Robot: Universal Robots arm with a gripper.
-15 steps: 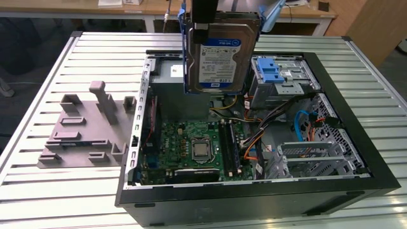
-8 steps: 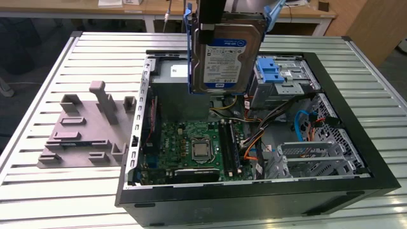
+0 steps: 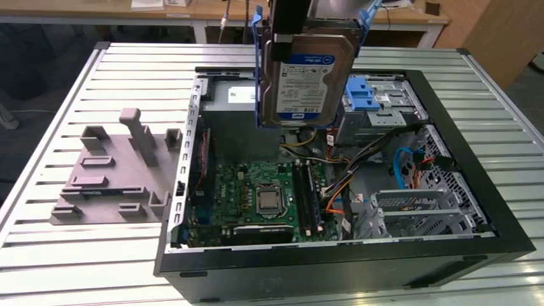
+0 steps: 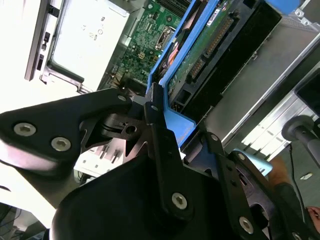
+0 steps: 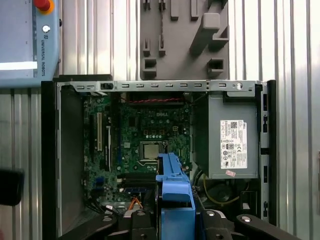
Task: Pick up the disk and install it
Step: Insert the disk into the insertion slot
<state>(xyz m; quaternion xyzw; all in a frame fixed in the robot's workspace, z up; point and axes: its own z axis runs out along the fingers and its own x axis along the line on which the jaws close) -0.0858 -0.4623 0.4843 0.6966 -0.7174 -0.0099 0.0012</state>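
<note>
- The gripper [image 4: 152, 117] had its jaws clamped on the disk [image 3: 310, 76], pinching its blue carrier rail.
- The disk hung on edge, label facing out, above the open computer case [image 3: 340, 264] and its motherboard [image 3: 246, 191].

The flat, rectangular silver-metal disk [image 3: 310, 80], with a white-and-blue label and blue plastic rails along both long edges, hangs upright in the air. Its label faces the exterior view, at twelve o'clock over the open black computer case [image 3: 340, 264]. Its green circuit-board underside [image 4: 200, 50] shows in the second wrist view.
</note>
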